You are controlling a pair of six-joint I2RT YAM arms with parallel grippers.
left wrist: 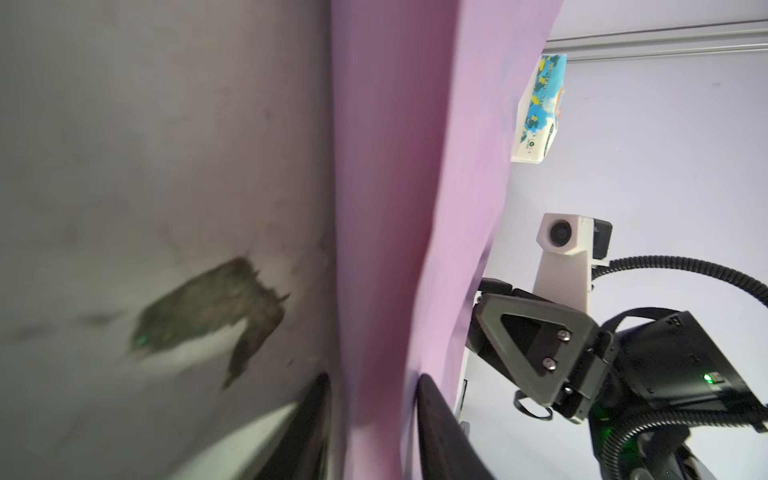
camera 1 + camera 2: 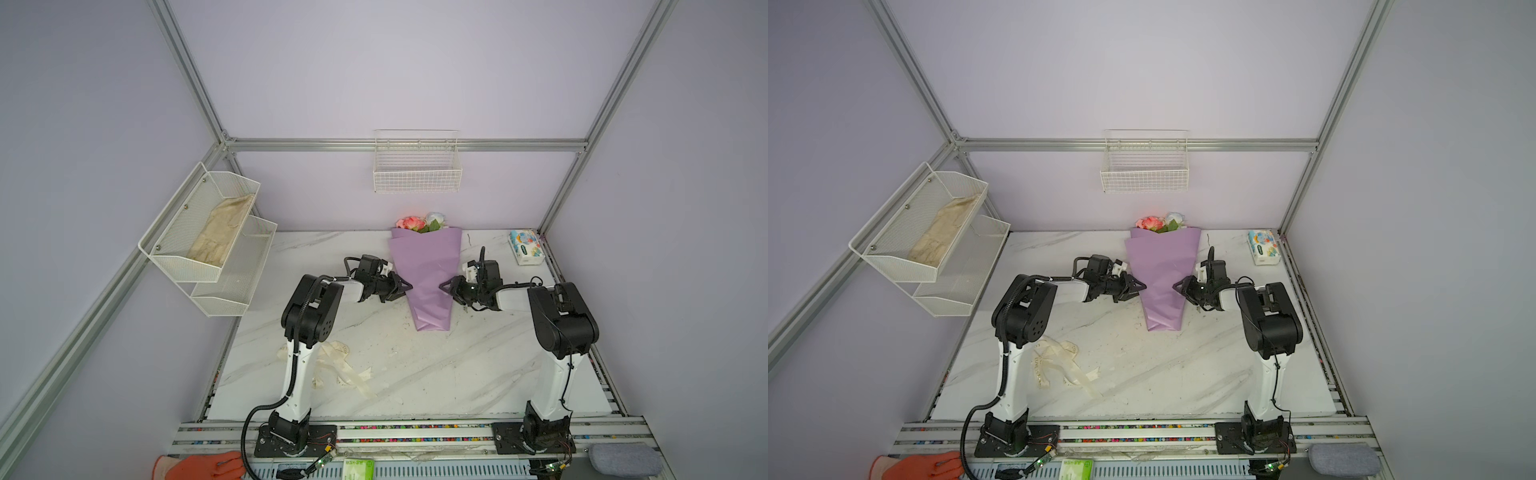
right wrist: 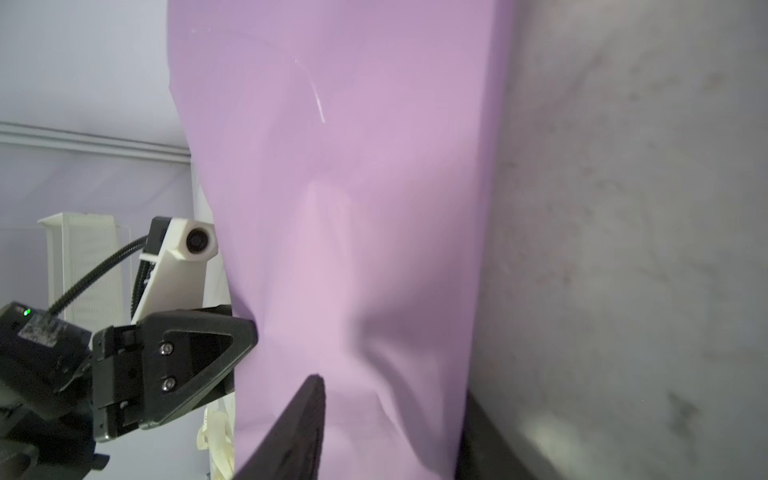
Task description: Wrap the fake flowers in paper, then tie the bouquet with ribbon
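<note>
Looking inward from the front rail, I see an orange glove (image 2: 199,467) at the bottom left edge in both top views, well out of the way. Just above it, in the lower left of the marble table (image 2: 436,374), a cream ribbon (image 2: 340,368) lies in a loose tangle beside the left arm. I judge it is what the tying needs, so no knot is begun.

At the centre of the frame the bouquet (image 2: 426,270) lies flat in its lilac paper cone, narrow end toward me. Its roses (image 2: 419,222) poke out at the top by the back wall. The left gripper (image 2: 406,286) meets the cone's left edge and the right gripper (image 2: 444,286) its right edge. They are level with each other, probably to gather the waist where a tie would sit. In the wrist views each pair of fingers (image 1: 440,440) stands apart with the paper edge between them, straddled rather than pinched.

Farther back, a tissue pack (image 2: 525,247) sits at the table's upper right corner, and a wire basket (image 2: 417,170) hangs on the rear wall.
</note>
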